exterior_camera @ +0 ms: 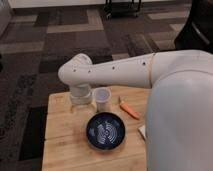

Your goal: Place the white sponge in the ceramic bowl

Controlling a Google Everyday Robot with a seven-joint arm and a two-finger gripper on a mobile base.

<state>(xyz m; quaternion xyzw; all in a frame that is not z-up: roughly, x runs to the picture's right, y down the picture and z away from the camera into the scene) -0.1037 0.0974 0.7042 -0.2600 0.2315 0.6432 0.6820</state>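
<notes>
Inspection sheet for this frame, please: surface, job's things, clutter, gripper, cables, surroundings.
Surface: wooden table, light planks.
Job's things: ceramic bowl upright mid-table, nothing in it; white sponge on the table right of the bowl, partly hidden by the arm.
Clutter: translucent cup behind the bowl; orange carrot-like item right of the cup.
Gripper: not in view; arm bends down left of the cup.
Cables: nothing seen.
Surroundings: patterned carpet; dark cart far back.
</notes>
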